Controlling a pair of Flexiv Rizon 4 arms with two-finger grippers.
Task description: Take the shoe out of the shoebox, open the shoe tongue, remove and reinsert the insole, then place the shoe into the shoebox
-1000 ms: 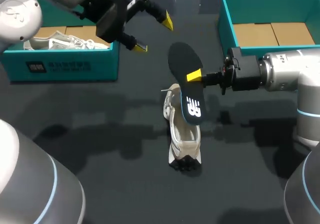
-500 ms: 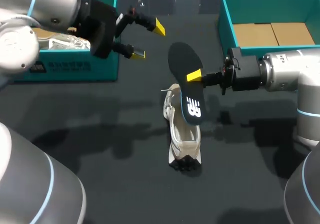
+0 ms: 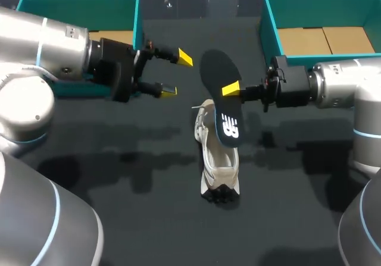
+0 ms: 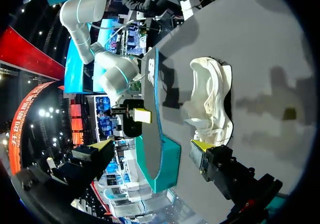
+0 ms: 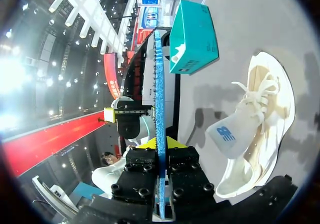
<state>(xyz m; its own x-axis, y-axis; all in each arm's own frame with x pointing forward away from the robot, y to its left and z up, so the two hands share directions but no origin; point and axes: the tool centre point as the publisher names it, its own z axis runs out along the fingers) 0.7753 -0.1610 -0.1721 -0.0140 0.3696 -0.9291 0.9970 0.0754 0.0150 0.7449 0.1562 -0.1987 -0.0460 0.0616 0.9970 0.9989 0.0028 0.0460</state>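
Left gripper point(image 3: 177, 74), fingers spread and empty, swings down nearer the shoe point(image 3: 215, 165), now level with the insole point(image 3: 219, 75) held above the shoe; right gripper point(image 3: 233, 91) stays pinched on the insole's edge; judgement: reinsertion still ahead, perhaps two-handed.

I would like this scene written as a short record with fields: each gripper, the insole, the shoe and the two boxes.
left gripper: open, empty, beside the insole, not touching it
right gripper: shut on the flat black insole
insole: out of the shoe, held roughly flat above it
white lace-up shoe: lies on the dark table, outside both boxes
teal cardboard shoebox at left: partly hidden by the left arm
teal cardboard shoebox at right: open, no shoe visible inside
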